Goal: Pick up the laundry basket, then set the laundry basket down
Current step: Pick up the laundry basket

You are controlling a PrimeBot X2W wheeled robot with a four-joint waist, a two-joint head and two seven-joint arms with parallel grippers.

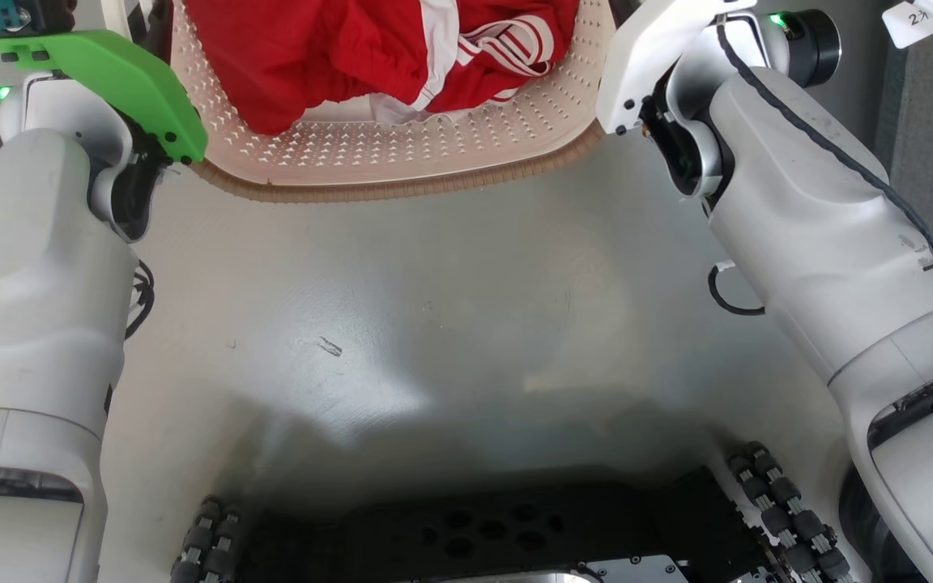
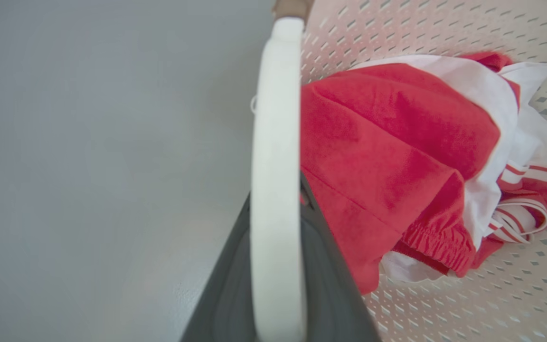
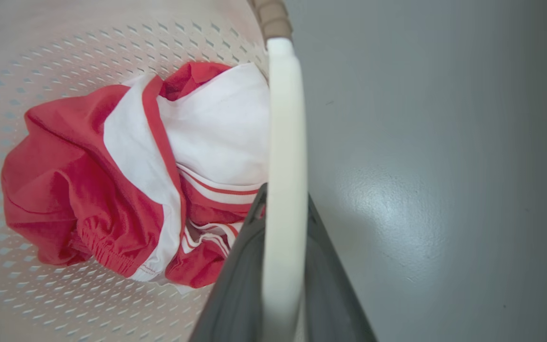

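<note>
The cream-white perforated plastic laundry basket (image 1: 402, 154) with a brown woven-look rim, carrying red-and-white clothing (image 1: 369, 48), is lying between both forearms over the grey floor (image 1: 434, 324). The left gripper (image 2: 278, 228) is clamping one white side handle (image 2: 276, 118), and the right gripper (image 3: 285, 223) is clamping the opposite handle (image 3: 285, 118).

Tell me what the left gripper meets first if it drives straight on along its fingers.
The white handle of the laundry basket: it lies between the left gripper's fingers, right across that line. Depth is unclear, but nothing looks nearer.
</note>
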